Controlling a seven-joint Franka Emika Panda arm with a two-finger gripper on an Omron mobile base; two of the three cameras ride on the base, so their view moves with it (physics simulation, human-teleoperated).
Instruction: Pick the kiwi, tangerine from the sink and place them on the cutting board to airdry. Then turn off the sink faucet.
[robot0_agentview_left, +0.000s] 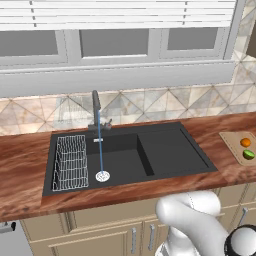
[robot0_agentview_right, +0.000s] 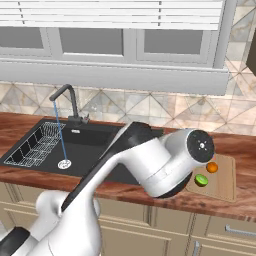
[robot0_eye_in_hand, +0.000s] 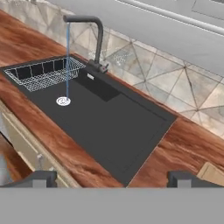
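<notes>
Resting on cutting board, tangerine (orange), kiwi

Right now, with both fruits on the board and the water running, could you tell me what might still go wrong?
1. The sink faucet runs into the sink; its small side handle may be easy to miss or only nudge.
2. The tangerine and kiwi sit loose on the cutting board, close to the arm; a wide swing might roll them off.
3. The open gripper must cross the counter.
</notes>
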